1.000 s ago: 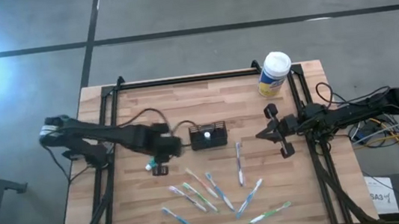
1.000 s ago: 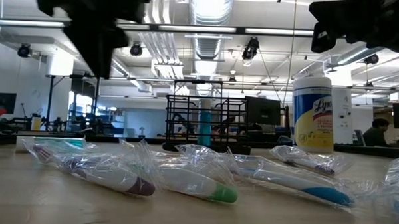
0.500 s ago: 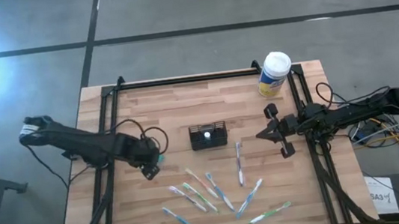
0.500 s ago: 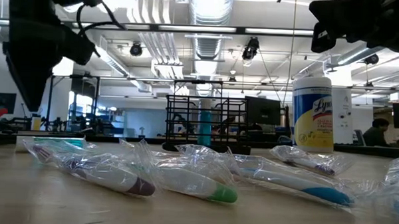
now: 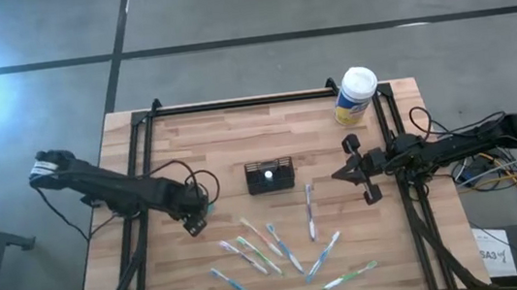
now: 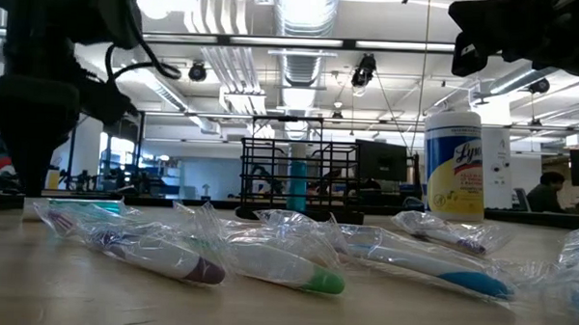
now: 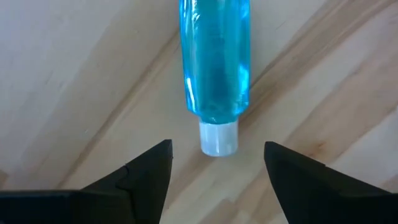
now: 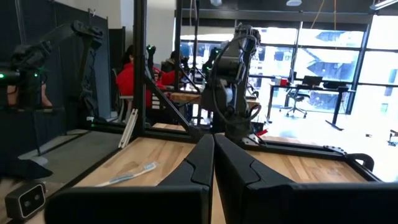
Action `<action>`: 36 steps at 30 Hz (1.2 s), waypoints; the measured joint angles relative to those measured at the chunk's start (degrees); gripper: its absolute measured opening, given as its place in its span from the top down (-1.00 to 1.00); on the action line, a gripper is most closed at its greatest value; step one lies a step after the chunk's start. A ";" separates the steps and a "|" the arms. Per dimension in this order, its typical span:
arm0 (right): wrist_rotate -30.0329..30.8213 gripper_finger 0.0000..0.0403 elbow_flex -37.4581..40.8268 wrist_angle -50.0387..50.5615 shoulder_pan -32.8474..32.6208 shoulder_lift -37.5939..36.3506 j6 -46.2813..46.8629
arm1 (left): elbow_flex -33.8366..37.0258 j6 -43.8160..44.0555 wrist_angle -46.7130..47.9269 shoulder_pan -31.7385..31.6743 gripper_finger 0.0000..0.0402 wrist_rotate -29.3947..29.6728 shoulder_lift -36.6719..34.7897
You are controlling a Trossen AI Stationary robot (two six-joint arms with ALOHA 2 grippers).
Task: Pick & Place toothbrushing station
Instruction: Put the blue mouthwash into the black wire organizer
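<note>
Beside station [image 5: 271,176]: wrapped toothbrushes [image 5: 275,250], probably unobstructed.

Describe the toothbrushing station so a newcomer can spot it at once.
Start at the wooden table and go to its middle. The toothbrushing station stands there, above the scattered wrapped toothbrushes. It is the only black slotted box; the yellow canister is round and white-capped.

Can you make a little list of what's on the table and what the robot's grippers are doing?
holder: black toothbrushing station, mid-table
in holder: one white-topped item, upright
tube: blue tube with white cap, lying flat
toothbrushes: wrapped toothbrushes, loose on the near side
canister: yellow canister, far right corner
left gripper: open, over the tube
right gripper: shut, empty
</note>
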State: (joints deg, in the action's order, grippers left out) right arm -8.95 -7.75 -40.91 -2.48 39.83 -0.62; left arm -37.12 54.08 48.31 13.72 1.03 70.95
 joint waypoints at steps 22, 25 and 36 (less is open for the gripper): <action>0.00 0.96 -0.13 -0.13 0.00 0.02 0.46 | 0.82 -5.87 -6.43 -0.20 0.02 1.49 11.96; 0.00 0.96 -0.11 -0.13 0.00 0.02 0.33 | 0.87 -6.86 -6.27 -0.21 0.24 1.00 11.22; 0.07 0.96 -0.09 0.03 0.02 0.02 -0.50 | -5.03 -13.04 4.77 -0.15 0.54 0.95 4.68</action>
State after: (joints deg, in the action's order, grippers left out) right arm -8.88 -7.84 -40.88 -2.46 39.86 -1.12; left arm -42.15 41.05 53.08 13.56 1.99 75.64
